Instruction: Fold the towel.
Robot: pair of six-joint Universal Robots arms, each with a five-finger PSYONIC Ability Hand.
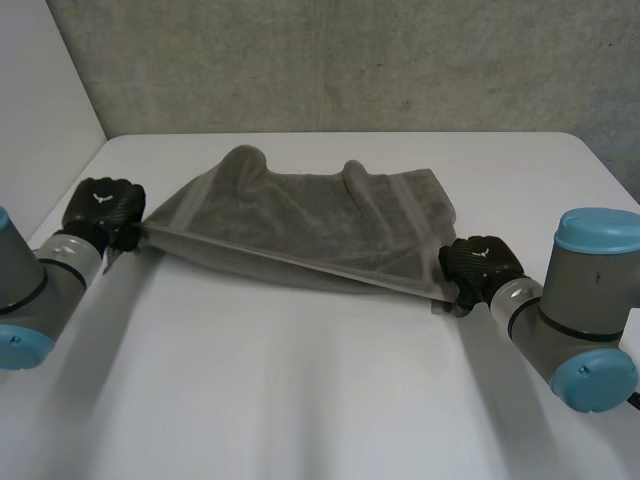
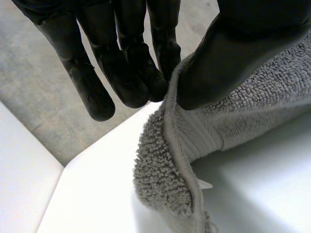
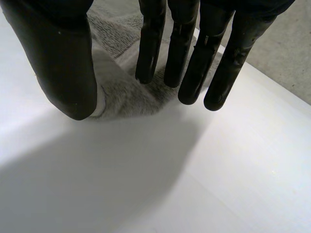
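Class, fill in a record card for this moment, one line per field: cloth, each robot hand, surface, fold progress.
Cloth: grey towel, near edge stretched taut, far part rumpled
Left robot hand: pinching the near left corner
Right robot hand: half open at the near right corner
Surface: white table
Fold progress: near edge not yet laid over the far part

No words or numbers can be read here. A small pale mark sits on the back of the black left hand (image 1: 100, 205) and another on the black right hand (image 1: 480, 264), both too small to make out. A little white tab (image 2: 204, 184) at the hem of the grey terry towel (image 2: 155, 179) looks blank.
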